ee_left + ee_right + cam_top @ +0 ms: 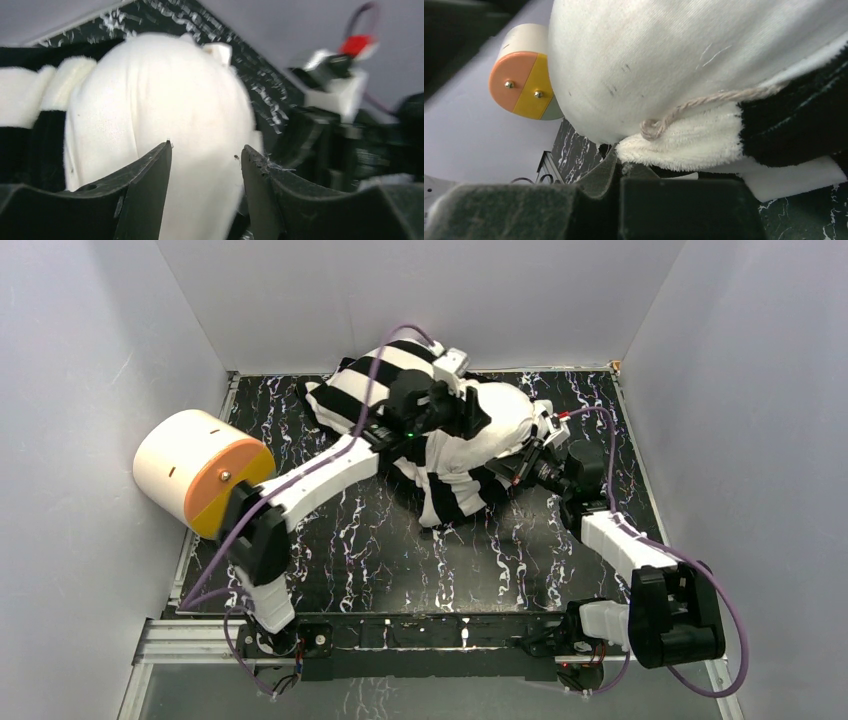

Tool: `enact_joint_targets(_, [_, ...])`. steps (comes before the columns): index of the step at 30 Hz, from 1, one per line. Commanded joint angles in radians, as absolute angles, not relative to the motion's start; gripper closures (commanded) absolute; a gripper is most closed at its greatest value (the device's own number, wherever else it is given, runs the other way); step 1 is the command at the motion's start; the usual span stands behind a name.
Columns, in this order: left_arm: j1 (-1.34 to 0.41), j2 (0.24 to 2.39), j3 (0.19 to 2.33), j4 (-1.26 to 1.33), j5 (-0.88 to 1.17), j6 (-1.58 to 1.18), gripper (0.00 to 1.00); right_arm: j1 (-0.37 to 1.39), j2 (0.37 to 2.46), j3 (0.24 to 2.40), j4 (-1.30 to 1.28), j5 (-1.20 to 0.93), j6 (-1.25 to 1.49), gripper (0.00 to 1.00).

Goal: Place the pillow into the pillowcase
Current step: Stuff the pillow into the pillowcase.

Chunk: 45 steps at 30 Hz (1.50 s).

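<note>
Judged well past halfway: plump white fabric pillow (505, 418) mostly inside black-and-white striped fabric pillowcase (450, 485), far centre of black white-veined marbled surface (400, 560). Bare right end left to cover. Left gripper (206, 152) parted, empty; right gripper (616, 170) closed, seemingly pinching the hem.

plain pale grey walls closed in the scene: the left wall (90, 340), the far wall (420, 290) and the right wall (760, 360). the tabletop (400, 560) was black, marbled with white veins. a cream cylinder (185, 465) with an orange face lay at its left edge, against the left wall. a metal rail (190, 640) ran along the near edge.
</note>
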<state>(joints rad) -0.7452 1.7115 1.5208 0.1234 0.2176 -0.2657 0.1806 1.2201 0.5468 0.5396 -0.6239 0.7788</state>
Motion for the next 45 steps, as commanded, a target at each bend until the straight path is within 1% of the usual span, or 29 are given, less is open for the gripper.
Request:
enact_joint_targets(1, [-0.739, 1.954, 1.563, 0.084, 0.145, -0.176, 0.52, 0.180, 1.123, 0.587, 0.525, -0.587, 0.721, 1.00])
enact_joint_targets(4, [-0.731, 2.096, 1.507, 0.063, 0.095, -0.177, 0.61, 0.158, 1.016, 0.587, 0.453, -0.495, 0.716, 1.00])
enact_joint_targets(8, [-0.730, 2.143, 1.247, 0.103, -0.023, -0.215, 0.65, 0.095, 0.891, 0.663, 0.361, -0.464, 0.716, 1.00])
enact_joint_targets(12, [-0.748, 2.181, 1.133, 0.054, -0.068, -0.242, 0.68, 0.078, 0.843, 0.698, 0.386, -0.460, 0.794, 1.00])
enact_joint_targets(16, [-0.763, 2.136, 1.012, 0.048, -0.128, -0.275, 0.70, 0.075, 0.924, 0.723, 0.493, -0.463, 0.882, 1.00])
enact_joint_targets(18, [-0.764, 2.118, 0.962, 0.056, -0.130, -0.288, 0.71, 0.078, 0.988, 0.758, 0.527, -0.499, 0.876, 1.00])
enact_joint_targets(21, [-0.770, 2.086, 0.907, 0.080, -0.092, -0.329, 0.71, 0.144, 1.085, 0.790, 0.389, -0.557, 0.786, 1.00])
enact_joint_targets(24, [-0.774, 2.018, 0.816, 0.250, 0.038, -0.397, 0.69, 0.167, 1.076, 0.706, 0.199, -0.504, 0.691, 1.00])
enact_joint_targets(26, [-0.777, 2.002, 0.824, 0.284, 0.085, -0.420, 0.67, 0.156, 1.033, 0.655, 0.123, -0.427, 0.665, 0.85])
enact_joint_targets(27, [-0.779, 2.003, 0.843, 0.274, 0.101, -0.424, 0.67, 0.154, 1.014, 0.652, 0.067, -0.382, 0.654, 0.75])
enact_joint_targets(28, [-0.780, 2.001, 0.862, 0.266, 0.111, -0.424, 0.66, 0.152, 0.998, 0.666, 0.023, -0.328, 0.644, 0.67])
enact_joint_targets(31, [-0.781, 1.979, 0.877, 0.276, 0.132, -0.424, 0.66, 0.144, 0.982, 0.734, -0.105, -0.165, 0.625, 0.55])
enact_joint_targets(33, [-0.781, 1.978, 0.889, 0.263, 0.129, -0.415, 0.66, 0.135, 0.981, 0.777, -0.142, -0.098, 0.646, 0.52])
enact_joint_targets(36, [-0.781, 1.982, 0.898, 0.259, 0.121, -0.412, 0.65, 0.135, 0.982, 0.815, -0.175, -0.054, 0.679, 0.48])
enact_joint_targets(39, [-0.783, 1.983, 0.893, 0.278, 0.127, -0.423, 0.65, 0.134, 0.992, 0.825, -0.247, 0.040, 0.736, 0.47])
enact_joint_targets(45, [-0.789, 2.000, 0.888, 0.293, 0.130, -0.433, 0.64, 0.134, 1.042, 0.808, -0.231, 0.006, 0.726, 0.50])
